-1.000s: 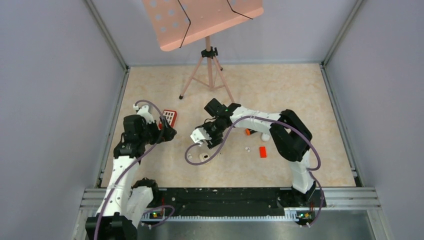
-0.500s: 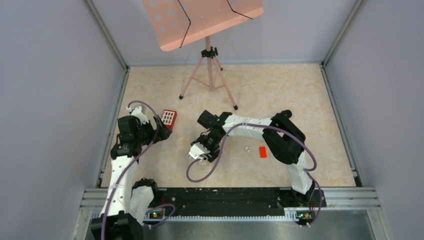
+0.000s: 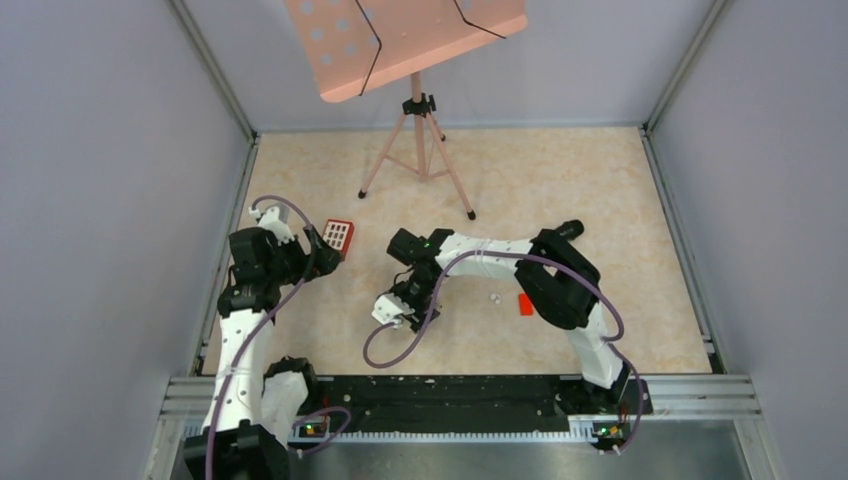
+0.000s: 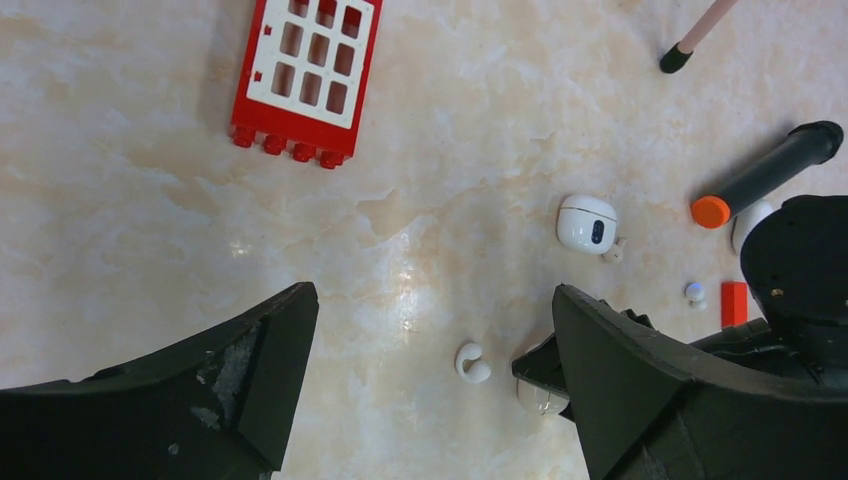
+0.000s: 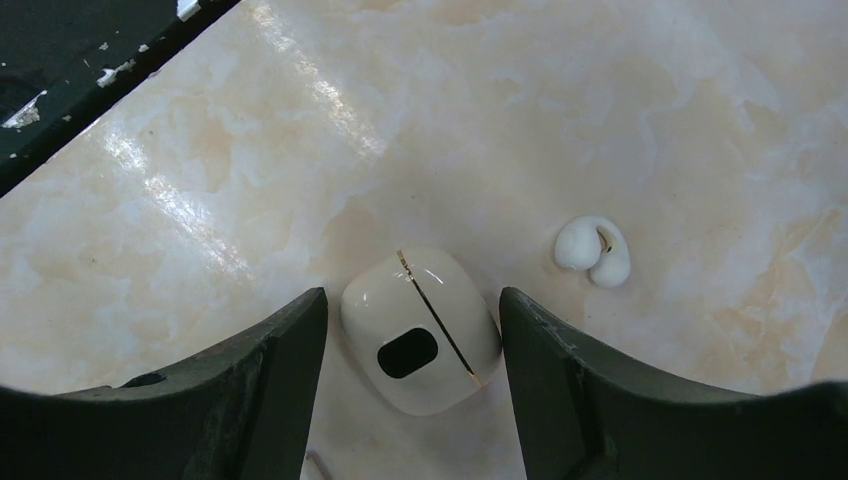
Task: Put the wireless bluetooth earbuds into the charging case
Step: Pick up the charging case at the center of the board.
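A closed white charging case (image 5: 420, 330) with a gold seam and a black oval lies on the table. My right gripper (image 5: 412, 305) is open and low, with a finger on each side of the case and small gaps showing. A curled white earbud (image 5: 593, 252) lies just beside it. The left wrist view shows that earbud (image 4: 472, 362), a second white case (image 4: 587, 222) with a tiny earbud (image 4: 613, 252) beside it, and another earbud (image 4: 693, 293). My left gripper (image 4: 435, 370) is open, empty and above the table. In the top view the right gripper (image 3: 395, 312) hides the first case.
A red and white grid brick (image 4: 308, 75) lies at the far left. A black marker with an orange cap (image 4: 765, 175) and a small red block (image 3: 525, 303) lie to the right. A pink music stand (image 3: 405, 40) stands on its tripod (image 3: 420, 150) at the back.
My right gripper has moved toward the near side and down, and now stands around the case. My left arm has drawn back a little to the left.
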You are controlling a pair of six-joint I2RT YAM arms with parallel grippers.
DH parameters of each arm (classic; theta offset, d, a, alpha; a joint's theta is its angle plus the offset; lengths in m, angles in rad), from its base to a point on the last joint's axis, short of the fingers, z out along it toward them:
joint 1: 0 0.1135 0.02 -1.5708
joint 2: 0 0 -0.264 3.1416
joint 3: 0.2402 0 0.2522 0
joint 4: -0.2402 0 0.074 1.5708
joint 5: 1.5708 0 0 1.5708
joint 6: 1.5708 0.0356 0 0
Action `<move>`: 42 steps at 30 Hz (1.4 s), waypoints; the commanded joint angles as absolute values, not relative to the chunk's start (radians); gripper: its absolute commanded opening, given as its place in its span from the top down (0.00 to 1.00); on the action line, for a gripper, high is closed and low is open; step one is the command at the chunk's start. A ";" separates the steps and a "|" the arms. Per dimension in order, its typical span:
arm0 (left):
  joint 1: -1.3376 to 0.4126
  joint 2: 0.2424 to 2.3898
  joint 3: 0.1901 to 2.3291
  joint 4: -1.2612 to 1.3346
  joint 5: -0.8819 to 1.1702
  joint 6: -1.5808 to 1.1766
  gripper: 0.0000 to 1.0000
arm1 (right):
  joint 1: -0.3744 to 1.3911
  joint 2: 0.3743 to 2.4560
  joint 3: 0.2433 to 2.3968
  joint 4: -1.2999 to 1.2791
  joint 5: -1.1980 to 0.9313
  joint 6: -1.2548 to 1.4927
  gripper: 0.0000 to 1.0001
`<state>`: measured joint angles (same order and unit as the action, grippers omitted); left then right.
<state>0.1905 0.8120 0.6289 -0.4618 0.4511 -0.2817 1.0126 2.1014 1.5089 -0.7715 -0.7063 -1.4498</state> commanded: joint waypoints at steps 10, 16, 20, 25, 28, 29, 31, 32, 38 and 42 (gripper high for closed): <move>0.196 0.854 0.692 -0.362 0.571 -0.265 0.10 | 0.985 2.148 1.608 -0.913 -0.604 -1.416 0.40; 0.196 0.865 0.690 -0.350 0.570 -0.274 0.10 | 0.970 2.147 1.592 -0.847 -0.618 -1.281 0.42; 0.198 0.879 0.694 -0.341 0.576 -0.279 0.11 | 0.968 2.128 1.557 -0.798 -0.651 -1.183 0.34; 0.196 0.897 0.698 -0.327 0.584 -0.285 0.11 | 0.966 2.087 1.480 -0.709 -0.677 -1.059 0.38; 0.196 0.912 0.698 -0.317 0.589 -0.285 0.12 | 0.960 2.072 1.453 -0.683 -0.679 -1.030 0.46; 0.197 0.916 0.699 -0.315 0.592 -0.285 0.12 | 0.956 2.070 1.451 -0.682 -0.676 -1.029 0.49; 0.195 0.928 0.697 -0.302 0.608 -0.285 0.13 | 0.945 2.060 1.445 -0.682 -0.665 -1.030 0.55; 0.194 0.937 0.698 -0.292 0.620 -0.286 0.13 | 0.940 2.051 1.445 -0.683 -0.659 -1.030 0.58; 0.123 1.008 0.739 -0.225 0.680 -0.262 0.15 | 0.832 1.886 1.446 -0.672 -0.604 -0.996 0.65; 0.029 1.039 0.810 -0.148 0.768 -0.225 0.15 | 0.759 1.703 1.452 -0.667 -0.535 -0.968 0.68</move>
